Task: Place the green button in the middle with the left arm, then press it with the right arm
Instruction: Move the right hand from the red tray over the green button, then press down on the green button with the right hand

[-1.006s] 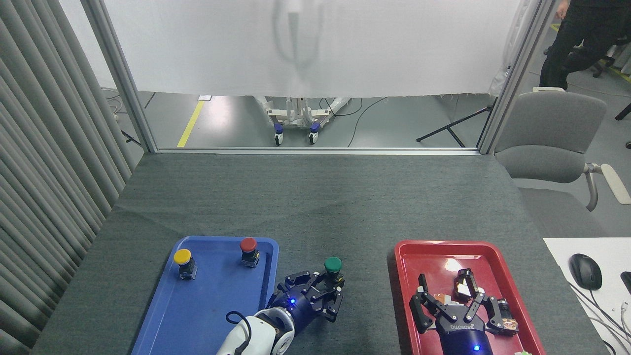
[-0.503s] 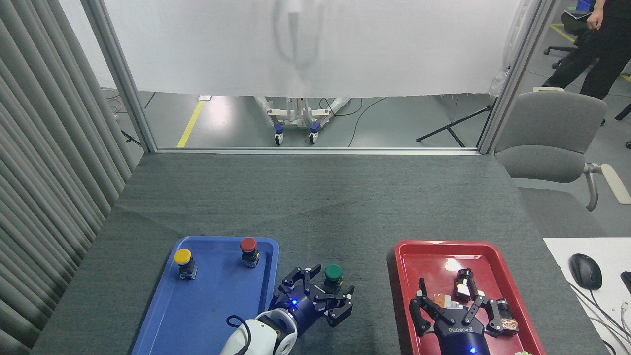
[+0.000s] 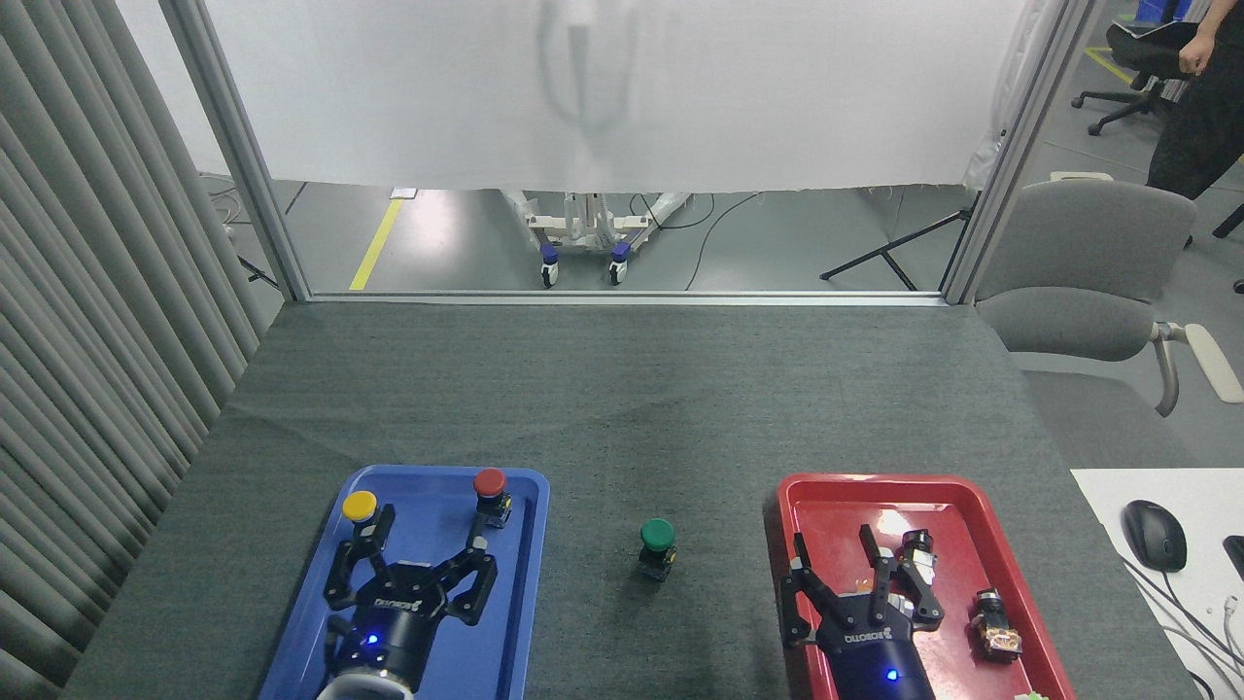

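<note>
The green button (image 3: pixel 657 546) stands upright on the dark grey cloth in the middle (image 3: pixel 622 408), between the two trays, with nothing touching it. My left gripper (image 3: pixel 413 556) hovers over the blue tray (image 3: pixel 321 622), well to the left of the button, fingers spread open and empty. Over the red tray (image 3: pixel 846 496) my right gripper (image 3: pixel 855 574) is closing, holding nothing, to the right of the button.
A yellow button (image 3: pixel 360 513) and a red button (image 3: pixel 490 494) stand at the back of the blue tray. Small metal-and-black parts (image 3: pixel 993 627) lie in the red tray. A grey chair (image 3: pixel 1079 272) and a person stand at right; a mouse (image 3: pixel 1154 534) on a white desk.
My left gripper opened, let go of the green button and pulled back left over the blue tray. My right gripper shifted slightly left over the red tray. The person at top right walked right.
</note>
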`<state>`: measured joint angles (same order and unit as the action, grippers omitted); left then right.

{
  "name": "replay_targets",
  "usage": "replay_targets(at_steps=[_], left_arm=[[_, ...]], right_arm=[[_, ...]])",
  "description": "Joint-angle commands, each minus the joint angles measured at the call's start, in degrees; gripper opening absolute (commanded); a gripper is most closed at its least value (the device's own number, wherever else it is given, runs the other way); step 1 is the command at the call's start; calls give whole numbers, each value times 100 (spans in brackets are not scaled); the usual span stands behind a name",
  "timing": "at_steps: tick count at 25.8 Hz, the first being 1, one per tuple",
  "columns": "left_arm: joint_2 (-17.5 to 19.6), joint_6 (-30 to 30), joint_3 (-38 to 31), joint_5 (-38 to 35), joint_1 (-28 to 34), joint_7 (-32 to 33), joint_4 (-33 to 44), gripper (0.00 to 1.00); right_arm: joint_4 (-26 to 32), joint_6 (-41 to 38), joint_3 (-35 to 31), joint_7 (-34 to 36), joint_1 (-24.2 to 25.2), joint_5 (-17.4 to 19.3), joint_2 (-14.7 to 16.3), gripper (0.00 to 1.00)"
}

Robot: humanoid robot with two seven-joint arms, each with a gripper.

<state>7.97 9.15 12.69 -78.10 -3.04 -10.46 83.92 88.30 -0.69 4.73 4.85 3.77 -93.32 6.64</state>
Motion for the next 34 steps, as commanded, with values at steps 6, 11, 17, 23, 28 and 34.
replay_targets(at_steps=[6,11,17,23,28,34], left_arm=[[29,69,-425,14,321,-9,221,99],[3,104,-417,-3,418,-18,291,99],[11,139,-452,-3,506,44,669,99],[3,131,-443,-3,471,255,880,99],[3,78,-382,-21,453,246,889,99],[3,60,-241,-56,365,237,889,99]], right_arm=[[-682,-133,723,-441,-729,-11,-189,0],[-1535,-318,986,-441,-1203,42,-646,0],[-1798,-230,1153,-450,-1353,24,-857,0],[-2080,16,1180,-450,-1397,33,-928,0],[-2238,315,1189,-432,-1467,86,-919,0],[-2791,341,1197,-415,-1625,244,-954,0]])
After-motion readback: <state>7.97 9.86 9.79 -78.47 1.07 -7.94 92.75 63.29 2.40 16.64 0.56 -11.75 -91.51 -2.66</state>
